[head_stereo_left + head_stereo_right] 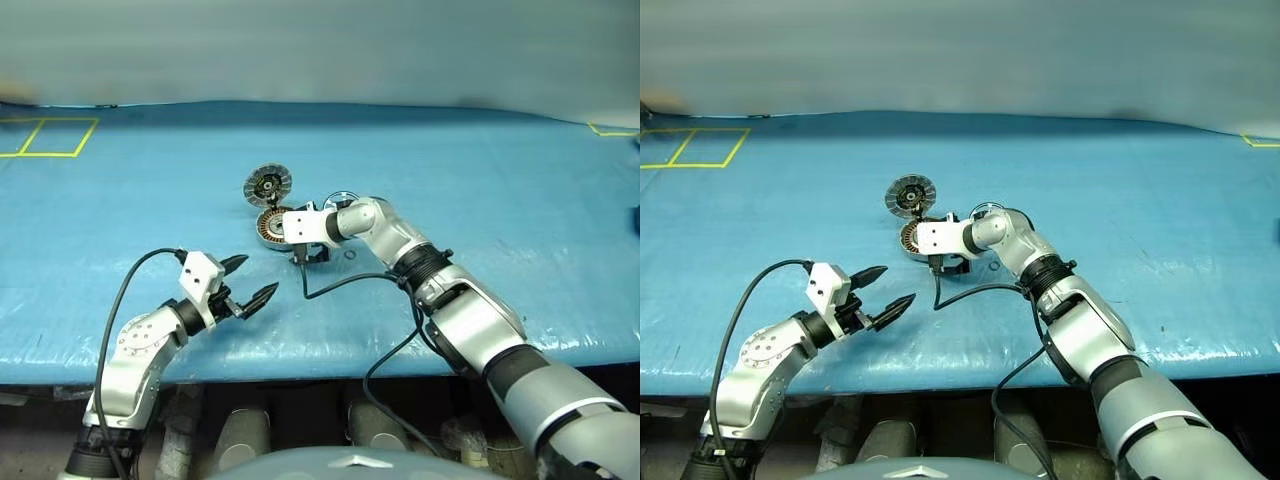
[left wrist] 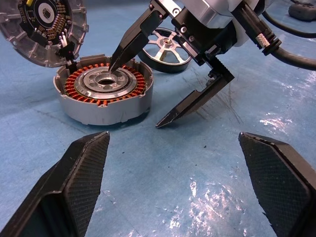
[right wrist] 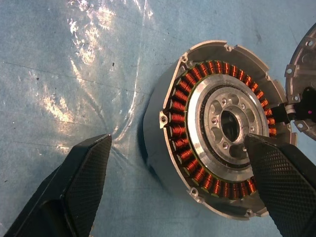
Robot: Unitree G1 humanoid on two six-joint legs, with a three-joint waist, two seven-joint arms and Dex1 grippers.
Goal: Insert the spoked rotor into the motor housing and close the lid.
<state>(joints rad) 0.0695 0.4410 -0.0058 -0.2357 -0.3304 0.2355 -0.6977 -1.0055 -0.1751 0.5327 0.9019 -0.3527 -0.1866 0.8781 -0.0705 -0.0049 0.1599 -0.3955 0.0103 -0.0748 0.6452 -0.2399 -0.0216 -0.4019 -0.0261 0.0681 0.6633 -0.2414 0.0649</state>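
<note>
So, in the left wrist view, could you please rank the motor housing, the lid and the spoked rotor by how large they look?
1. motor housing, largest.
2. lid, cut off by the picture's edge, so its rank is unsure.
3. spoked rotor, smallest, though it lies farther back and is partly hidden by the right gripper.

We see a worktop [image 1: 480,180] covered by a blue, slightly wrinkled plastic sheet [image 1: 790,190] that shines where light catches it. Yellow tape lines [image 1: 48,137] mark out rectangles at its far left corner, and another bit of yellow tape [image 1: 612,130] sits at the far right edge. Beyond it stands a plain grey wall [image 1: 320,45].
</note>
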